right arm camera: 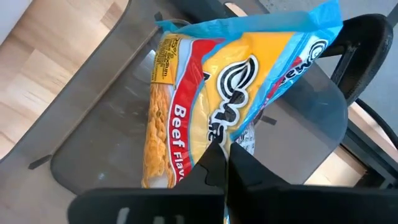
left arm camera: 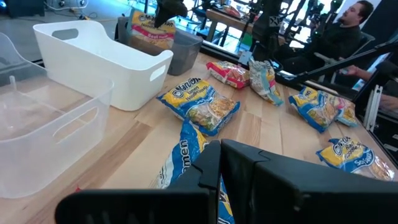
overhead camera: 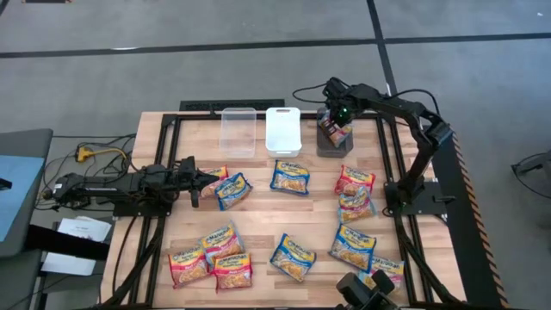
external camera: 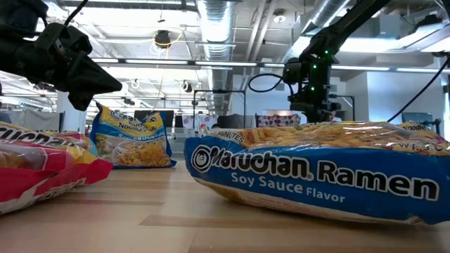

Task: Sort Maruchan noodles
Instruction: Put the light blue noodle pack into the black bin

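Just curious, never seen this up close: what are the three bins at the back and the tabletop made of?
Clear bin: see-through, glossy, likely hard plastic. White bin: opaque, smooth, with moulded handle slots, likely plastic. Grey bin: smoky, half see-through, probably plastic too. Tabletop: pale wood strips with visible grain, like butcher block.

The white bin (overhead camera: 282,129) stands mid-row at the table's far edge, its inside bare and open from above. The clear bin (overhead camera: 238,130) just beside it is likewise bare. On its other side, the dark grey bin (overhead camera: 335,138) is blocked: the right gripper (overhead camera: 336,118) hangs over it holding a beef packet (right arm camera: 205,106). Scattered ramen packets (overhead camera: 290,176) crowd the table nearer than the white bin.
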### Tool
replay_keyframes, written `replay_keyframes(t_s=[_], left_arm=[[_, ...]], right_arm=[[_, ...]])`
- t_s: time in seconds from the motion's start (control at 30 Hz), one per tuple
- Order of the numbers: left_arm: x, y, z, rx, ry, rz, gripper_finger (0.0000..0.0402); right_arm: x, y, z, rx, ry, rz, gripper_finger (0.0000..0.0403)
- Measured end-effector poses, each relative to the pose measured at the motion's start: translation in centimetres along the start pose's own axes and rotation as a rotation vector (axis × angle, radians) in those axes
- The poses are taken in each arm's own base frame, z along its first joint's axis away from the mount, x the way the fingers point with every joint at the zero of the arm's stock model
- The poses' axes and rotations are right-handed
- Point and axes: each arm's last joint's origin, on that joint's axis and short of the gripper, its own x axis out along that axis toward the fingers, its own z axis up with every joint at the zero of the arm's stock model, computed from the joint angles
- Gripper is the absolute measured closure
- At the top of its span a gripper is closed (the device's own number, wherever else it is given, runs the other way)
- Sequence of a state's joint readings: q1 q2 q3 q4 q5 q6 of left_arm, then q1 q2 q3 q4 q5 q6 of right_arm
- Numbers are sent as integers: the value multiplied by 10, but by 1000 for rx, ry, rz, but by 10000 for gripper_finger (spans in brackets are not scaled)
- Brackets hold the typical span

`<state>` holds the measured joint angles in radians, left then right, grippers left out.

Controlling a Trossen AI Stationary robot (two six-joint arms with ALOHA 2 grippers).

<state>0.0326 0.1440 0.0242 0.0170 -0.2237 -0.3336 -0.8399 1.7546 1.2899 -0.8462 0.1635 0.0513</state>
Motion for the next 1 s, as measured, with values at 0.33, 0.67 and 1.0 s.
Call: replay_keyframes(t_s=[0.33,0.67,1.0], left_arm=[[0,0,0,0,0,0,401],[0,0,0,0,0,0,401],[0,0,0,4,0,0,401]], right_arm=[[-26,7,10,-150,-5,-59,399],[-44,17,21,-448,-57,-161,400],[-45,18,22,-698,-35,-231,400]])
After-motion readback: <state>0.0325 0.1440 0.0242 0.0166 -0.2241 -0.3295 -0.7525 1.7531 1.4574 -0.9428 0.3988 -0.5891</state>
